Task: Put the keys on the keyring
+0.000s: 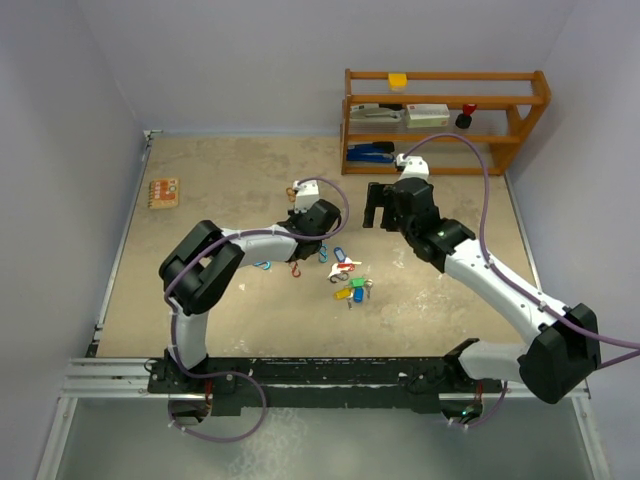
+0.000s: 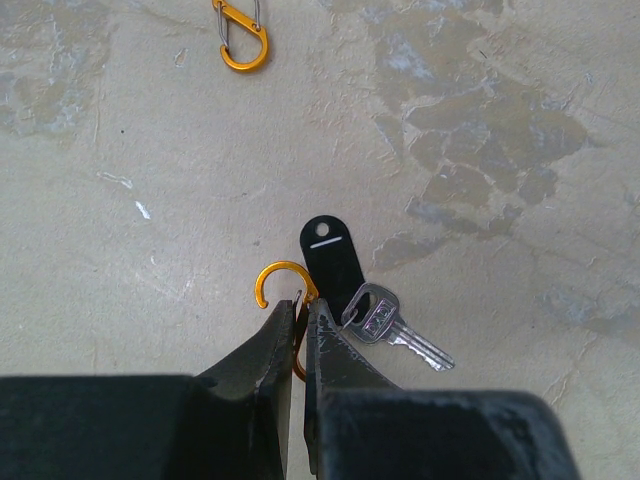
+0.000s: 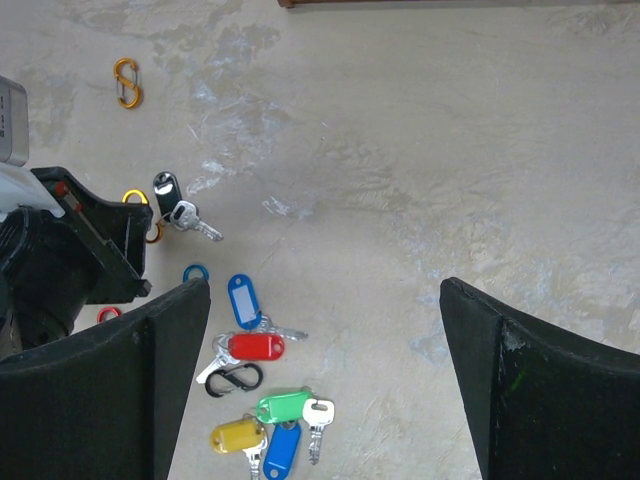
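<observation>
The right gripper [image 3: 322, 300] hangs above the pale, scuffed table [image 3: 420, 180] with its two dark fingers [image 3: 130, 390] spread wide and nothing between them. Toward the left finger lies a loose bunch of keys [image 3: 262, 346] — tags in blue, red, green and yellow, a second blue one at the bottom edge — with a black clip [image 3: 235, 378] among them. Farther left the left gripper [image 3: 135, 225] shows at the edge, its tip at an orange clip [image 3: 133, 198]. A black-tagged silver key [image 3: 192, 218] lies right against that clip. A small blue clip [image 3: 195, 272] sits near them, and an S-shaped clip [image 3: 126, 82] lies well apart — near the top left.
</observation>
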`<state>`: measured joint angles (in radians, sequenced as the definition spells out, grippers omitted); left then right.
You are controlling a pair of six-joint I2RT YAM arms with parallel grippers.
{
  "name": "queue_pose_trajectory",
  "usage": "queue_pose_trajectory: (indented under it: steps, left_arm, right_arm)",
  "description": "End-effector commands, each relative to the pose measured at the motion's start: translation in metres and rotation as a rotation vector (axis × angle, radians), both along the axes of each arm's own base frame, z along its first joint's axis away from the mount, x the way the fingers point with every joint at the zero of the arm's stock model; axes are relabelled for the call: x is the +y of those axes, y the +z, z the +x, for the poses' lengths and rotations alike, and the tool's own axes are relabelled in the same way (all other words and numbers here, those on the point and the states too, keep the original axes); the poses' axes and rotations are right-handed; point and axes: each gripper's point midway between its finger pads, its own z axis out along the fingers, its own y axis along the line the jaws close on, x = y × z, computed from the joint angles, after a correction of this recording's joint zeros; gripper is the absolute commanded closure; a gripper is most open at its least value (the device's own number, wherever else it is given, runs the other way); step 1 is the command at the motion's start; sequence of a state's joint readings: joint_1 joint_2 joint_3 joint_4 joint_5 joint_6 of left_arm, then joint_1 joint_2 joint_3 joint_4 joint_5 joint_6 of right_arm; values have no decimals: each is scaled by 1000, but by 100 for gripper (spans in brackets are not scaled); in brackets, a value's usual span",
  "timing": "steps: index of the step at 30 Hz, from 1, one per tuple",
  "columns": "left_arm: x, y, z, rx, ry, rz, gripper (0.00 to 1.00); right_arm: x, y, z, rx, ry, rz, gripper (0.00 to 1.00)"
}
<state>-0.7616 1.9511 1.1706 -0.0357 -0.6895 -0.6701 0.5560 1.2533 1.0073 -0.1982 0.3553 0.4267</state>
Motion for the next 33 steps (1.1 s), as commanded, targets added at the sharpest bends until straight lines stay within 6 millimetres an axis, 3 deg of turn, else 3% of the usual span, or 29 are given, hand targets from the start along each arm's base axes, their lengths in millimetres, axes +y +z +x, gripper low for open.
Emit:
queue_pose_trajectory:
  steps: [1,33]
  left_arm:
    - [-8,18,12,-56,26,-27,100]
    - [-12,11,12,-50,18,-12,100]
  right_arm:
    - [-4,10,1,-31,-10,10,0]
    - [-7,8,2,-26,-12,14,0]
